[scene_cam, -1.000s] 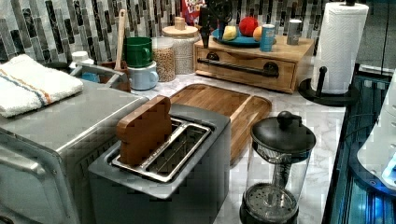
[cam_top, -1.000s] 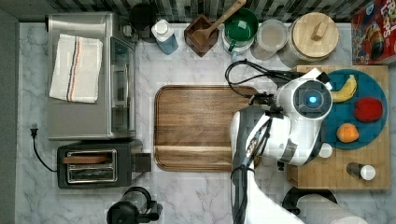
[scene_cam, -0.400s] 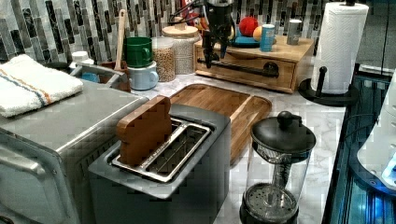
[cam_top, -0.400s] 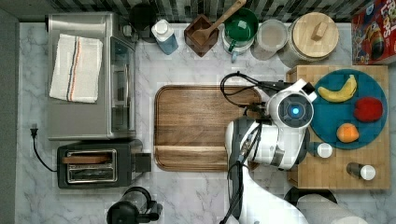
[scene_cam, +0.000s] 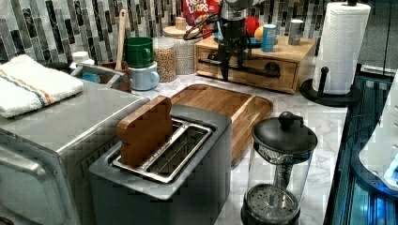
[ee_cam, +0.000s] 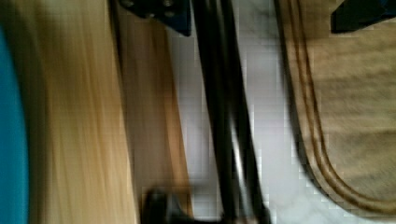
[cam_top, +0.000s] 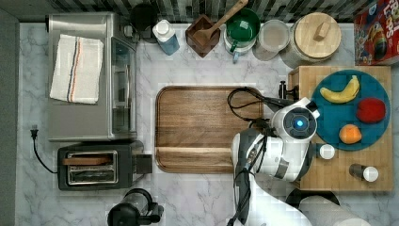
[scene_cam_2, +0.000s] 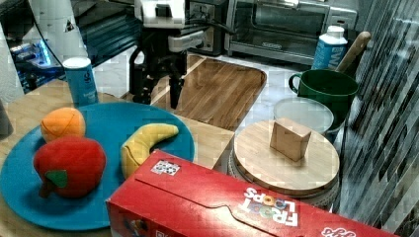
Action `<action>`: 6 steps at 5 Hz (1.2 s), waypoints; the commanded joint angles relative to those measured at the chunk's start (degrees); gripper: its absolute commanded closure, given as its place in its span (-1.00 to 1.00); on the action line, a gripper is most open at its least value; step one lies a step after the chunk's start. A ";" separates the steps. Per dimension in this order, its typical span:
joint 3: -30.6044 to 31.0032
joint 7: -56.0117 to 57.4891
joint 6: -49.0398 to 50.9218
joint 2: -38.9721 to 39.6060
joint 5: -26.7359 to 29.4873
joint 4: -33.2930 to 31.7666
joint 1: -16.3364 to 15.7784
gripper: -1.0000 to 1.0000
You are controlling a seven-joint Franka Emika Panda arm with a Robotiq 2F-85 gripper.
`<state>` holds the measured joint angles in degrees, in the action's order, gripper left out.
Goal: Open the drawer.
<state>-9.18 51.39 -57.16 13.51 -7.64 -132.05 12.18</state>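
Observation:
The drawer (scene_cam: 251, 77) is the light-wood front of the wooden box (cam_top: 329, 181), with a long black bar handle (scene_cam: 256, 69) across it. In the left view the drawer front sits flush with the box. My gripper (scene_cam: 230, 63) hangs at the handle, fingers pointing down. In the wrist view the handle (ee_cam: 224, 116) runs between my two dark fingertips (ee_cam: 161, 14), with a gap on each side, so the gripper (ee_cam: 261, 21) is open and straddles the bar. Seen in the right view, the gripper (scene_cam_2: 159, 91) is just past the box's edge.
A walnut cutting board (cam_top: 207, 129) lies on the marble in front of the drawer. On the box stand a blue plate (cam_top: 371, 136) with fruit and two shakers (cam_top: 325, 151). A paper towel roll (scene_cam: 342, 44) stands beside the box. The toaster (scene_cam: 164, 154) and French press (scene_cam: 281, 168) are nearer the left view's camera.
The arm has moved off the blue plate toward the top view's bottom, to the box's front edge. In the left view the gripper has come down onto the handle.

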 commanded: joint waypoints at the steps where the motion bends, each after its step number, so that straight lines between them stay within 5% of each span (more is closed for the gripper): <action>1: 2.74 -6.54 -3.10 1.89 0.06 3.55 -4.38 -1.00; 6: 9.70 -27.30 -7.20 3.48 -3.18 1.36 -14.92 -1.00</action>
<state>-9.11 30.63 -60.32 15.62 -10.58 -131.94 9.51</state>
